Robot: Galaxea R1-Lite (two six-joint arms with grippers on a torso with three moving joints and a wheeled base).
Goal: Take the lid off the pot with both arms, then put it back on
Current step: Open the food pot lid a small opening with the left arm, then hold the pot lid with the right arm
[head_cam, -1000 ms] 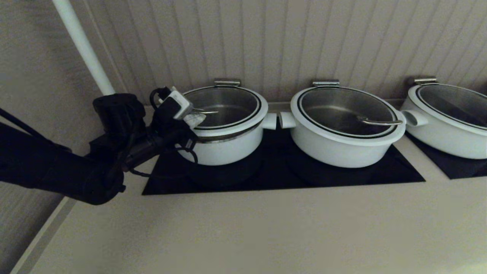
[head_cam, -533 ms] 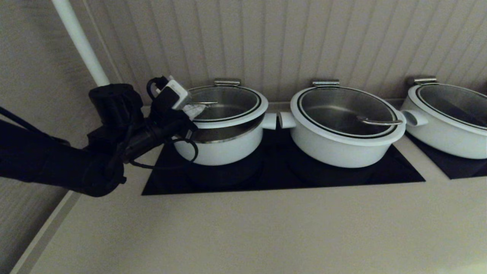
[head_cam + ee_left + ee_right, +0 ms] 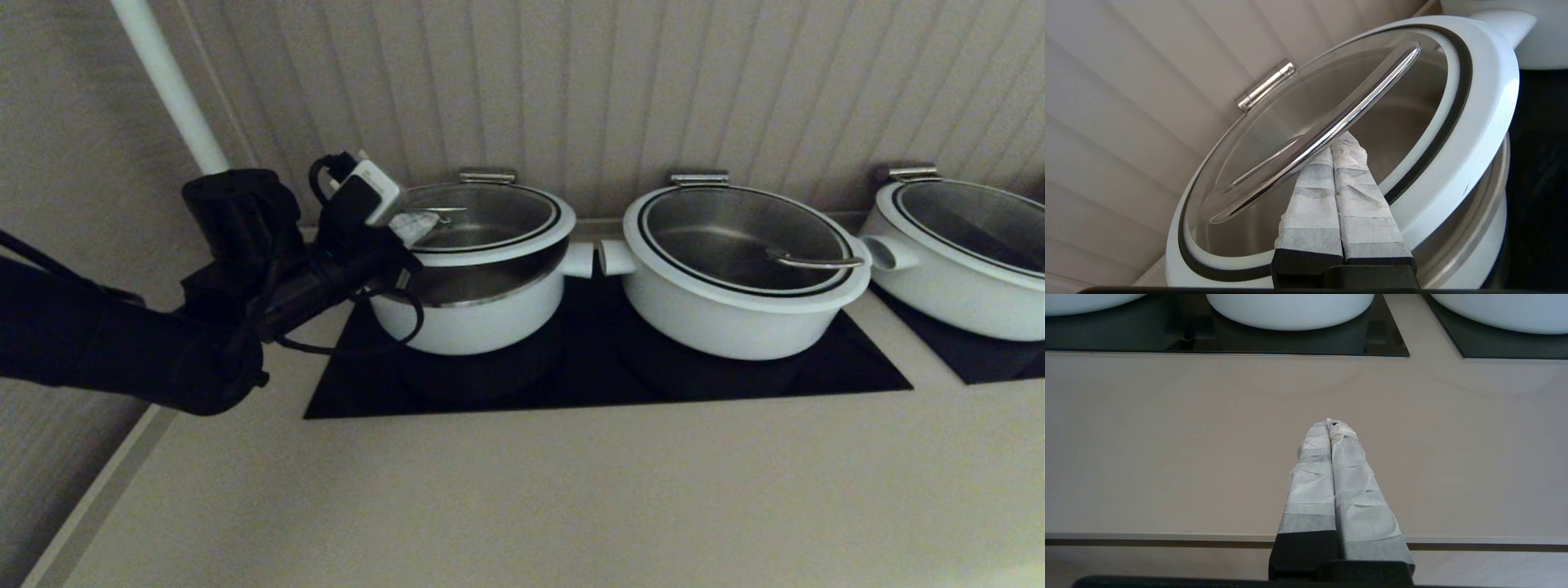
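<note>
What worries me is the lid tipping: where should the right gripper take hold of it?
Probably the steel loop handle, on its free stretch beyond the left gripper, whose shut fingers hook under it. Come from the front right: the lid tilts open at the front, with hinge and wall behind.

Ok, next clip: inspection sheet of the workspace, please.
Surface: beige counter, black cooktop panels set in.
Job's things: lid tilted up at its near edge above the pot.
Clutter: two wider lidded pots to the right.
Tools: left tool shut, tips under the lid's loop handle; right tool shut over bare counter.
Cables: black loop hanging off the left arm.
Surroundings: ribbed wall, white pipe.
</note>
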